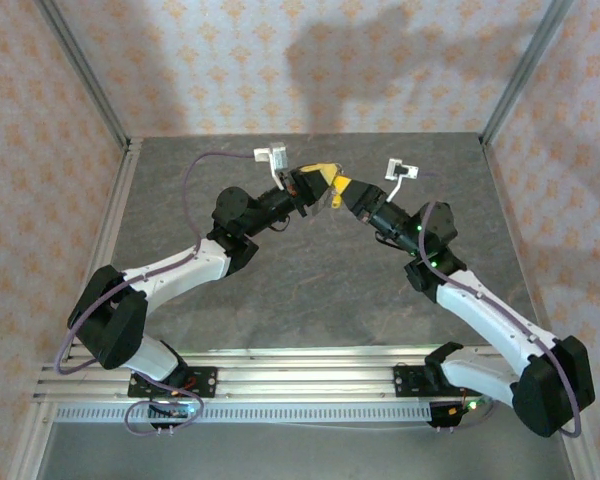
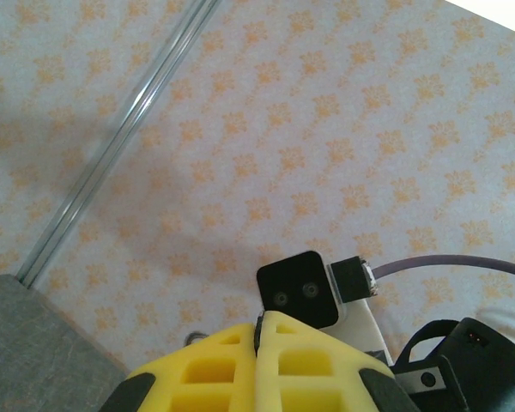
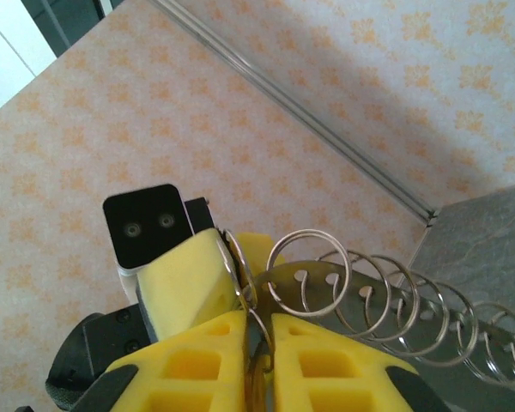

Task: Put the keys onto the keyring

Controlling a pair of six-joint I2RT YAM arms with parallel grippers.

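Both arms meet in mid-air above the far middle of the table [image 1: 310,290]. My left gripper [image 1: 324,178] [image 2: 262,323] is shut, and a thin dark metal edge shows between its yellow tips. The right wrist view shows that edge to be a split ring of the keyring [image 3: 309,231], pinched by the left fingers [image 3: 184,279]. My right gripper [image 3: 257,324] [image 1: 342,189] is slightly open around a linked ring with a brassy glint in the narrow gap. Several more rings trail right through a flat grey metal piece [image 3: 352,296] with a row of holes. I cannot make out the keys as separate things.
The right wrist's black camera [image 2: 300,292] sits just beyond my left fingertips, and the left one's [image 3: 148,223] beyond the right. Patterned walls with aluminium posts [image 1: 85,70] enclose the grey table. The mounting rail [image 1: 300,375] runs along the near edge.
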